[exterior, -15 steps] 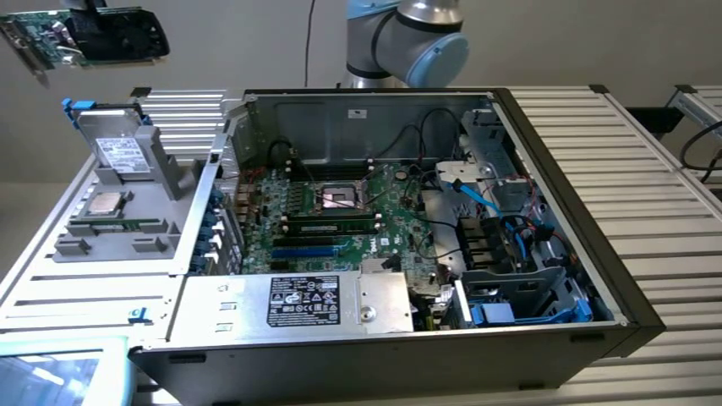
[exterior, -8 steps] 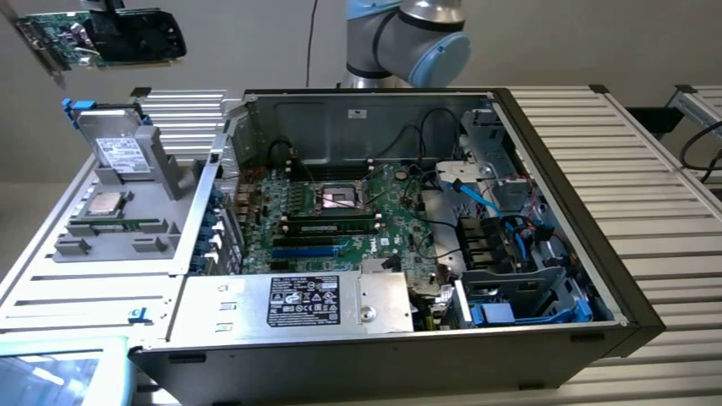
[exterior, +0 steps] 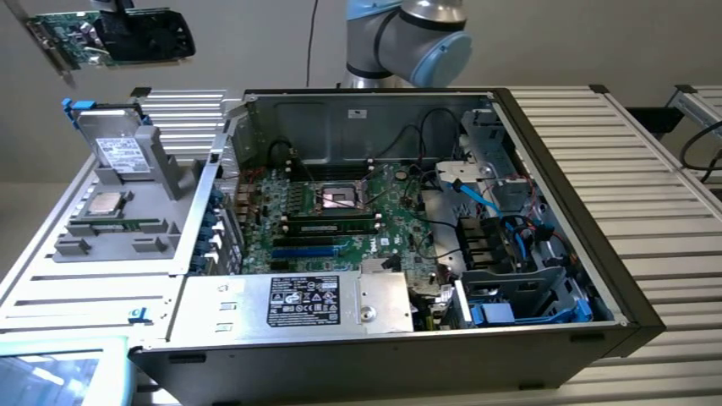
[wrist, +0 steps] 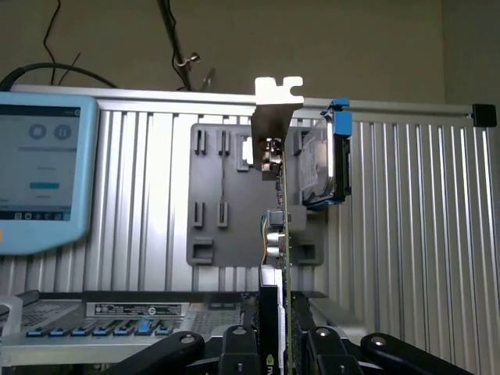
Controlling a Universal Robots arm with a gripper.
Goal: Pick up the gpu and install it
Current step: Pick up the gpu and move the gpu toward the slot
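Green board, glossy black rounded shroud, silver metal end bracket: that's the gpu (exterior: 118,38), and right now I've got it hanging in the air at the exterior view's far upper left. It's well apart from the big dark metal computer case (exterior: 564,338), which lies open on its side on the ribbed aluminium table (exterior: 643,161).

In the wrist view the gripper (wrist: 280,348) is pinching the card edge-on, with the black fingers (wrist: 234,348) pressed against its two faces and the bracket end pointing away from them.

The large green motherboard (exterior: 327,211) sits in the case with memory and cables plugged in, and the silver power supply (exterior: 304,300) with its black label is on the near side. Over at the exterior view's left is the grey plastic fixture tray (exterior: 113,224). It's holding a silver hard drive (exterior: 118,152) in a blue-clipped bracket and a small square silver processor (exterior: 107,203).

A light-blue-framed tablet (exterior: 51,372) pokes into that view's bottom left corner. The arm (exterior: 412,38), its grey and pale blue joint anyway, sits behind the case.
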